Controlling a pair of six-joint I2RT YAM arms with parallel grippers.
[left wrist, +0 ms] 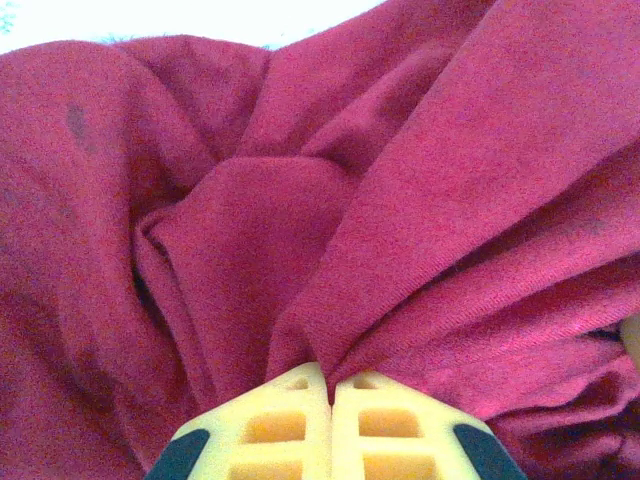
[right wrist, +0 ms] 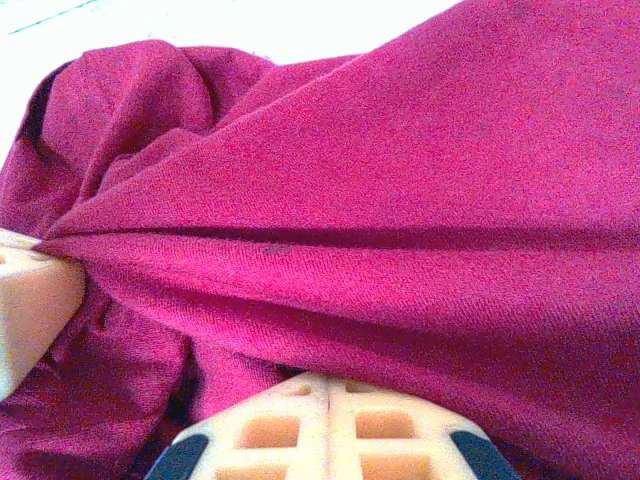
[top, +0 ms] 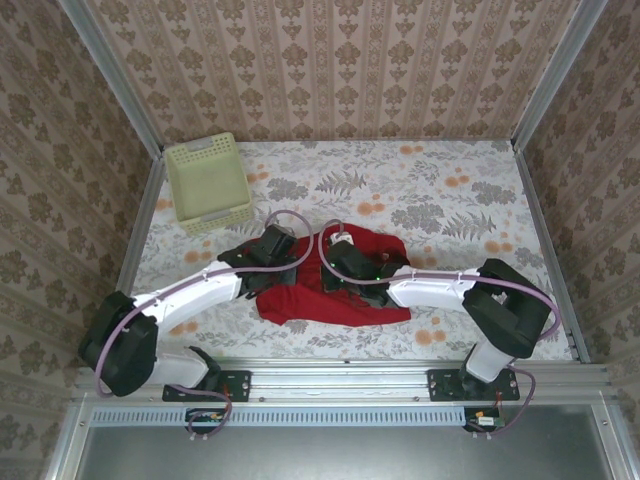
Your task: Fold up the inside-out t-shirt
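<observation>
Pinching the inside-out t-shirt with both grippers
Jaws pressed together on a red fold each, the left gripper and right gripper sit close together.

apparently no legible text anywhere

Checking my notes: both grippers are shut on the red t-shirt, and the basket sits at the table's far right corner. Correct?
No. The left gripper and right gripper are shut on the t-shirt, but the basket sits far left, per the top external view.
</observation>
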